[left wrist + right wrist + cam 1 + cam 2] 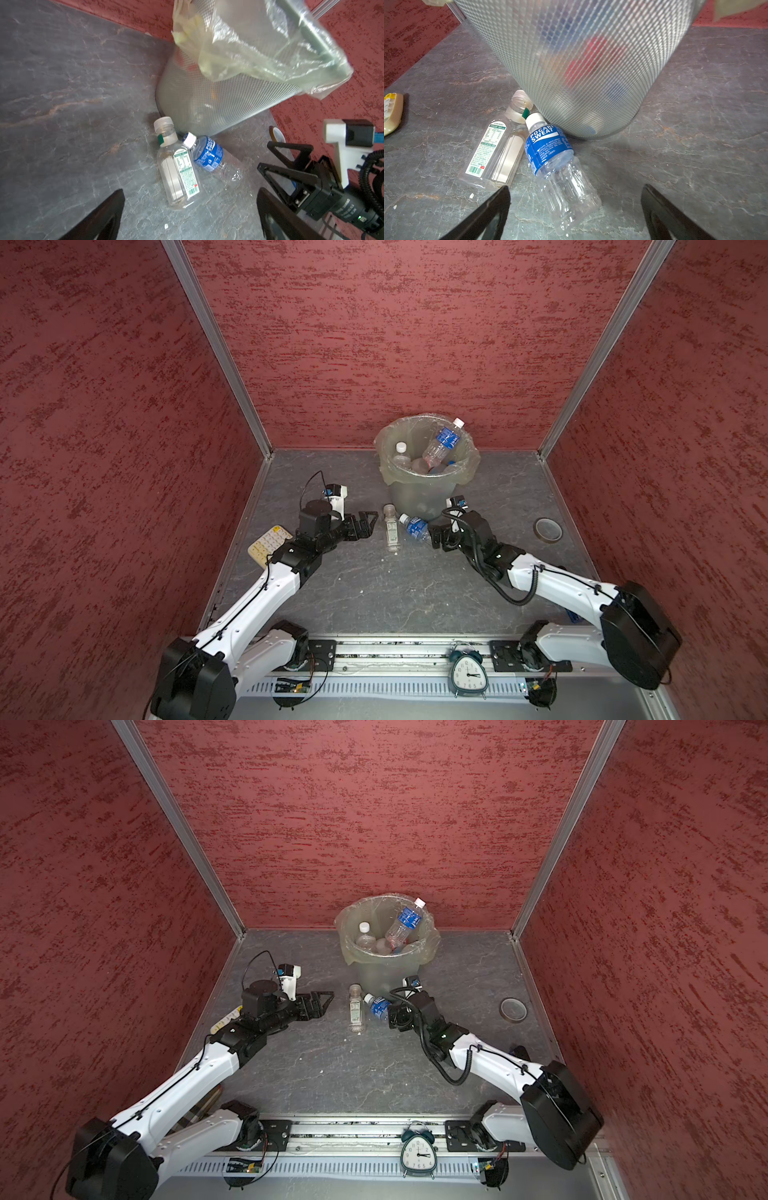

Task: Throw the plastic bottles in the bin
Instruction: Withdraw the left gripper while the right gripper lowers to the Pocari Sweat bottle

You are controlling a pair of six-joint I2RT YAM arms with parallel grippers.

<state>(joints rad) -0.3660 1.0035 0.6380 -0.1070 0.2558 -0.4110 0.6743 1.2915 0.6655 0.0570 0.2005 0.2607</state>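
You have both the left gripper (370, 522) and the right gripper (433, 536) spread wide and empty, flanking the Pocari Sweat bottle (550, 149) and the green-labelled clear bottle (496, 153) that lie touching at the foot of the bin (415, 497), presumably ready to lift each into it.

Both arms stretch forward and bend inward, held low, with the left end effector (366, 524) and the right end effector (435, 536) spread wide, facing each other.
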